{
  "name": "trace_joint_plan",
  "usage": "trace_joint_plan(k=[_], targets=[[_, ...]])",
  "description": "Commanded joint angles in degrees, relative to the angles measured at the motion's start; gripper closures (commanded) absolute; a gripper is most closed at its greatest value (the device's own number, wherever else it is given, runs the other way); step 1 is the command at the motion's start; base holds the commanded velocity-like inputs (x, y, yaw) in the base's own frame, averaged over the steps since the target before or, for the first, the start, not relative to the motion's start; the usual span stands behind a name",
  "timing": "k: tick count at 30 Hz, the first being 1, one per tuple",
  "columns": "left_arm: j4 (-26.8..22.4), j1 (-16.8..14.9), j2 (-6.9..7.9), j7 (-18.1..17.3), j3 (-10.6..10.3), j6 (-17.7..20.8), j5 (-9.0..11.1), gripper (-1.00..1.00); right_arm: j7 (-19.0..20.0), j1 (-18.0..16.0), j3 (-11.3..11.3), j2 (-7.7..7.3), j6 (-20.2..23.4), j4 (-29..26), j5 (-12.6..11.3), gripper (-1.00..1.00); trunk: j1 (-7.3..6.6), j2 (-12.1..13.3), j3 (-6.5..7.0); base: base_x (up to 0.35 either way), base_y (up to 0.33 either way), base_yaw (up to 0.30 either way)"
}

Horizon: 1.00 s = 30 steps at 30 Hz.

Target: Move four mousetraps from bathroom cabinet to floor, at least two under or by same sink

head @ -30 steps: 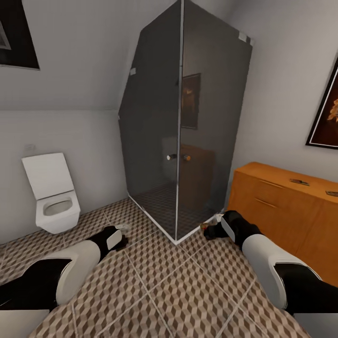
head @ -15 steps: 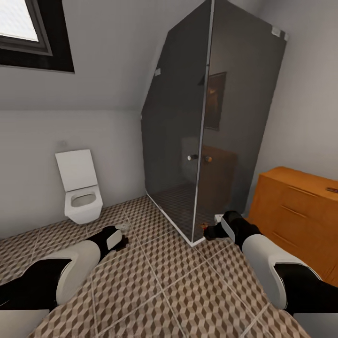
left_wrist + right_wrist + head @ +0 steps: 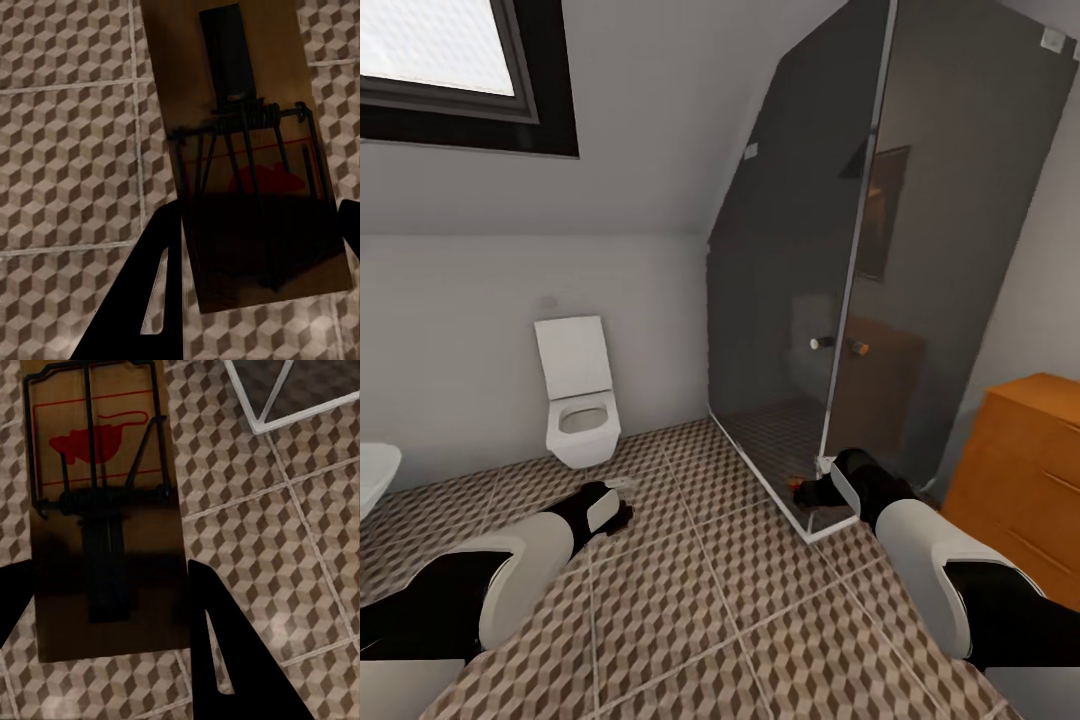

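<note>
In the left wrist view a brown wooden mousetrap (image 3: 247, 180) with a red mark and wire spring sits between the dark fingers (image 3: 161, 292) of my left gripper (image 3: 259, 247), which is shut on it above the cube-patterned bathroom floor (image 3: 67, 150). My right gripper (image 3: 112, 600) is shut on a second mousetrap (image 3: 105, 502) in the same way. From the head, the left gripper (image 3: 618, 508) and the right gripper (image 3: 803, 492) both hang low over the bathroom floor (image 3: 690, 600). The orange-brown cabinet (image 3: 1025, 470) stands at the right edge. The bathroom sink is partly in view at the far left edge.
A dark glass shower cubicle (image 3: 860, 280) with a white base corner (image 3: 815, 530) stands just ahead of the right gripper. A white wall-hung toilet (image 3: 580, 400) is at the back left. The white curved rim (image 3: 372, 475) of some fixture pokes in at the far left.
The camera has turned left: the shower and cabinet slid to the right, the toilet moved toward the middle and a window came in. Both arms keep their pose and their traps.
</note>
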Motion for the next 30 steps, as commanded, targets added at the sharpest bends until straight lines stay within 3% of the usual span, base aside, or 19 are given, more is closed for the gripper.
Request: trace_joint_plan(k=[1, 21, 30], targets=[[0.0, 0.0, -0.03, 0.4, 0.1, 0.2, 0.1, 1.0, 0.1, 0.0, -0.1, 0.0, 0.3, -0.1, 0.3, 1.0, 0.03, 0.0, -0.07, 0.296, 0.0, 0.278], [0.0, 0.0, -0.02, 0.3, 0.1, 0.2, 0.2, 1.0, 0.0, 0.0, -0.1, 0.06, 0.3, -0.1, 0.3, 1.0, 0.03, 0.0, -0.07, 0.298, 0.0, 0.278], [0.0, 0.0, -0.09, 0.3, 0.1, 0.2, 0.1, 1.0, 0.0, 0.0, -0.1, 0.08, 0.3, 0.0, 0.3, 1.0, 0.03, 0.0, -0.07, 0.196, 0.0, 0.278]])
